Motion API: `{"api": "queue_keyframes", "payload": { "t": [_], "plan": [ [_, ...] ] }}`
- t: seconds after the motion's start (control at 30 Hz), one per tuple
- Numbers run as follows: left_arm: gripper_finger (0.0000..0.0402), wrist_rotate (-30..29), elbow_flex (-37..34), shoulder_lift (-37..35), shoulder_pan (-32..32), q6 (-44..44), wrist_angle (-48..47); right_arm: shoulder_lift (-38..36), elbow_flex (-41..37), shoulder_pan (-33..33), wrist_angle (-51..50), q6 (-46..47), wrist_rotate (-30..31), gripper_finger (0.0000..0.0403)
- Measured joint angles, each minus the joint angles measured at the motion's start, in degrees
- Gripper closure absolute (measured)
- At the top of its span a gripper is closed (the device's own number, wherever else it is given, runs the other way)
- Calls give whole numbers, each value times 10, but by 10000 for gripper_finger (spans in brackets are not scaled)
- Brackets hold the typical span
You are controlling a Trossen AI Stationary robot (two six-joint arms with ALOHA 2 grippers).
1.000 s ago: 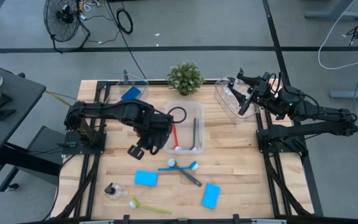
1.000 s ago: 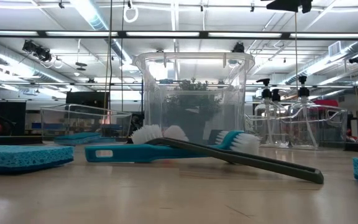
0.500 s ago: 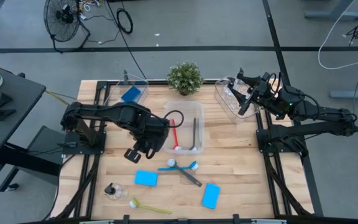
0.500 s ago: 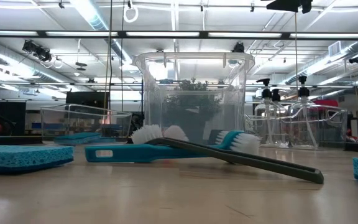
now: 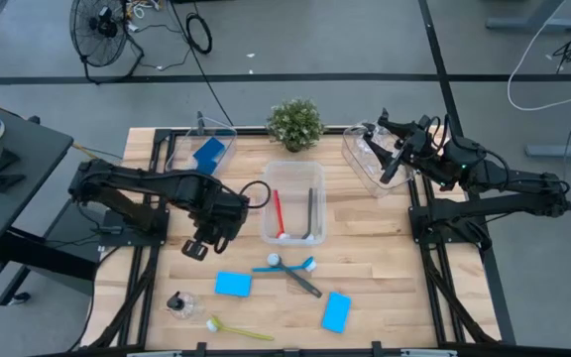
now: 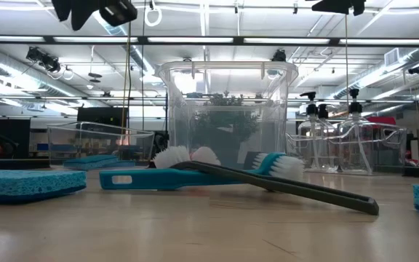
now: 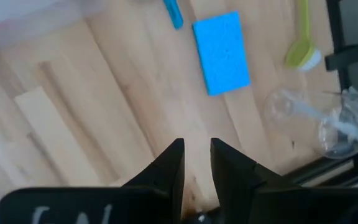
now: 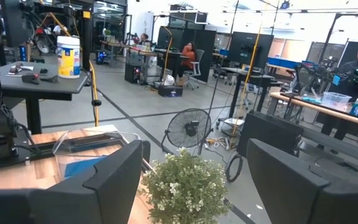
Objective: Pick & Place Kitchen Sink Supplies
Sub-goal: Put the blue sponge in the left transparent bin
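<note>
Your left gripper (image 5: 195, 248) hung nearly closed and empty; your right gripper (image 5: 389, 167) waited wide open. Two brushes were binned; sponges (image 5: 233, 285), brushes (image 5: 290, 270) and bottle (image 5: 179, 303) remained on the table.

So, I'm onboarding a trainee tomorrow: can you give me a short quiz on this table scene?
1. True or false: the middle bin holds a red brush and a grey brush.
2. How many blue sponges lie on the bare table, outside any bin?
3. The left pincer hangs above: A) the potted plant, B) bare table beside the middle bin, C) the bin with the bottles.

Key: 1 true. 2 two, the second being here. 3 B.
</note>
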Motion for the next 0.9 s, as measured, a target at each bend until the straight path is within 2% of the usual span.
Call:
{"api": "queue_keyframes", "payload": {
  "t": [0.37,0.6,0.77,0.9],
  "plan": [
    [319,34,-143,-36,-24,-91,146,0,0,0,0,4,1,111],
    [319,141,-239,-34,-50,-133,225,0,0,0,0,4,1,111],
    [319,134,-277,-34,-72,-180,250,0,0,0,-2,4,1,111],
    [319,87,-296,-34,-89,-241,273,0,0,0,-5,4,1,111]
  ]
}}
